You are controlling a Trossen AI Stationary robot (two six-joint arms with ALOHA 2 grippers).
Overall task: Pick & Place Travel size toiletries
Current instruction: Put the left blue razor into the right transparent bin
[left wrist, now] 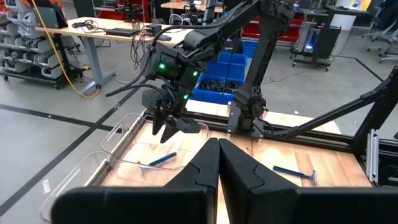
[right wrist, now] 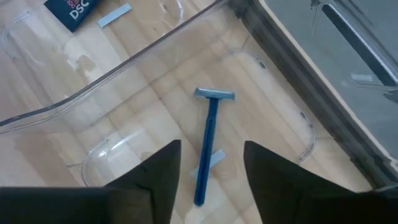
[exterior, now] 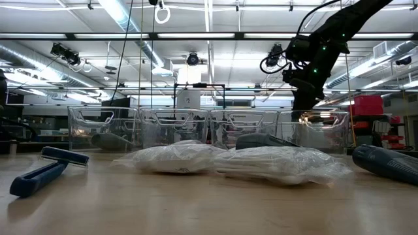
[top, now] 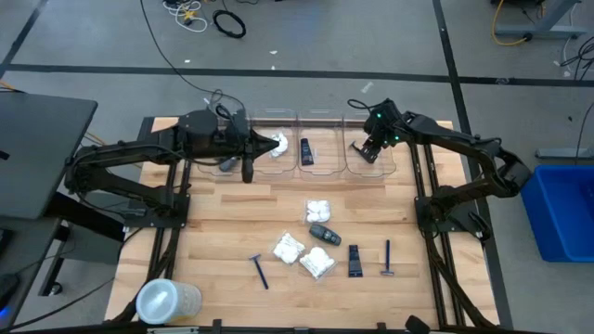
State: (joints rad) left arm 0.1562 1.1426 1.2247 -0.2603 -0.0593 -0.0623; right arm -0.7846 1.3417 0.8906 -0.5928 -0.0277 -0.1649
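My right gripper [right wrist: 210,155] is open above the rightmost clear bin [top: 371,160]. A thin blue razor [right wrist: 208,143] lies flat on that bin's floor below the gap between the fingers, untouched. My left gripper [left wrist: 217,155] is shut and empty, level over the bins at the far left [top: 264,146]. A white packet [top: 277,147] and a black tube [top: 306,151] lie in bins. On the table lie white packets [top: 288,248], a dark grey oval case [top: 324,233], a black tube [top: 355,260] and two blue razors [top: 259,270].
Several clear bins [top: 320,139] stand in a row along the table's far edge. A large translucent round container [top: 167,300] lies at the near left corner. In the low view, packets [exterior: 176,156] and a razor [exterior: 46,171] lie in front.
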